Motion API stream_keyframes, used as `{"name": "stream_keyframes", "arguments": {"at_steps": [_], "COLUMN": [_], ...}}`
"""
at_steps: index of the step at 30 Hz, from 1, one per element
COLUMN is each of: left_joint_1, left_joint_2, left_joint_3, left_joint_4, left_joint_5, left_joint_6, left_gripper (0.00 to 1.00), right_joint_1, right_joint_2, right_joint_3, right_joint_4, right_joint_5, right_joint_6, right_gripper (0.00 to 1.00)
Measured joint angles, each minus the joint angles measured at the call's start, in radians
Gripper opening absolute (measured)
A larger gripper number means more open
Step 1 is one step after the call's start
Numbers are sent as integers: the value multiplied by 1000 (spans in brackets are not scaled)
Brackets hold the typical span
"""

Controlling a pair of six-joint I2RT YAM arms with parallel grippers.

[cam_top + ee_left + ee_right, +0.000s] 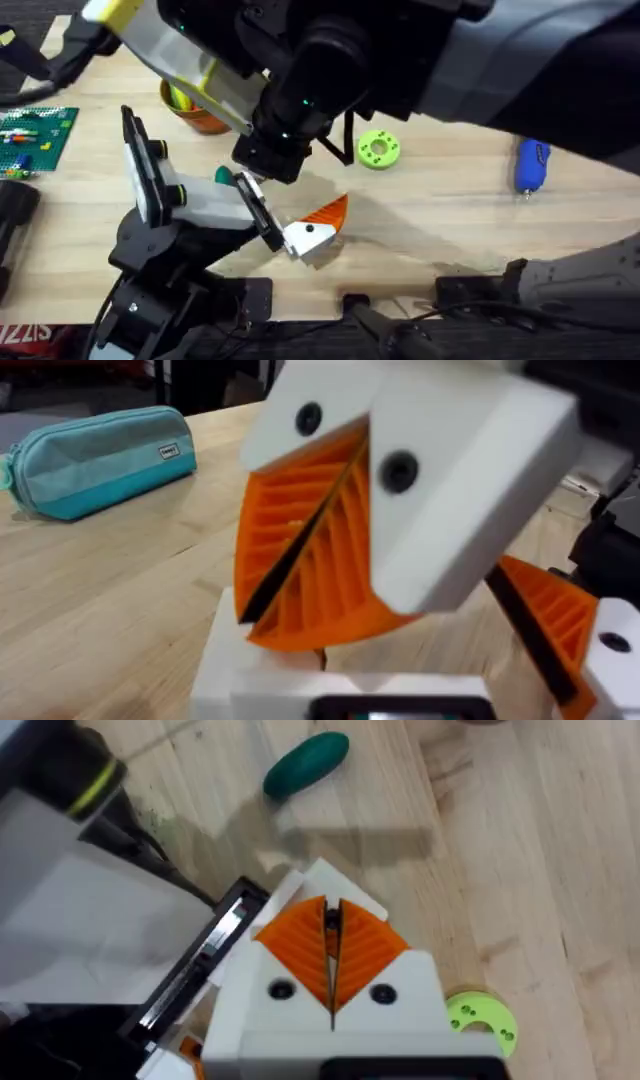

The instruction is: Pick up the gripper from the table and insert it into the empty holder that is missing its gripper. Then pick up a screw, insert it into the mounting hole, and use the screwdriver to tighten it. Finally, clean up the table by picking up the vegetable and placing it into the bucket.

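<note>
Right gripper has its orange ribbed pads pressed together on a thin dark sliver I can't identify, hanging just above the holder near the table's front-middle. Left gripper stands open. Bucket sits toward the back left, green vegetable just behind the holder, screwdriver toward the right edge, a lime-green disc mid-table.

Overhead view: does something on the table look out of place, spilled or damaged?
One thing stands out: the green vegetable lies loose on the table close to the holder, not inside the orange bucket. It looks like clutter in the work area. Nothing appears spilled or broken.
</note>
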State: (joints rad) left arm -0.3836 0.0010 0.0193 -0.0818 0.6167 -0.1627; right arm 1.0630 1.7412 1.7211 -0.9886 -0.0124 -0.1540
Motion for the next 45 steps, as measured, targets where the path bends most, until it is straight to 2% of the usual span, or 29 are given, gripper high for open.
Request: {"name": "stream_keyframes", "arguments": {"at_steps": [13, 15, 20, 22, 24, 25, 26, 36, 45], "left_joint_1": [0, 0, 0, 0, 0, 0, 0, 0, 0], "left_joint_2": [0, 0, 0, 0, 0, 0, 0, 0, 0], "left_joint_3": [0, 0, 0, 0, 0, 0, 0, 0, 0], "left_joint_4": [0, 0, 0, 0, 0, 0, 0, 1, 1], "left_joint_5": [0, -2, -8, -11, -12, -13, -14, -14, -14], "left_joint_6": [-2, -1, 1, 1, 0, 0, 0, 5, 5], "left_gripper": [989, 989, 989, 989, 989, 989, 989, 989, 989], "right_joint_1": [-20, -26, -34, -35, -45, -55, -62, -78, -182], "right_joint_2": [0, 0, 0, 0, 0, 0, 0, -38, -167], "right_joint_3": [1, 1, 1, 1, 1, 2, 3, 2, 2], "right_joint_4": [0, -2, -11, -11, -9, -7, -7, -2, -50], "right_joint_5": [-32, -40, -41, -36, -11, -4, -3, -31, -38], "right_joint_6": [21, 27, 35, 41, 42, 42, 42, 42, 42], "right_gripper": [9, 62, 337, 553, 836, 938, 978, 994, 994]}}
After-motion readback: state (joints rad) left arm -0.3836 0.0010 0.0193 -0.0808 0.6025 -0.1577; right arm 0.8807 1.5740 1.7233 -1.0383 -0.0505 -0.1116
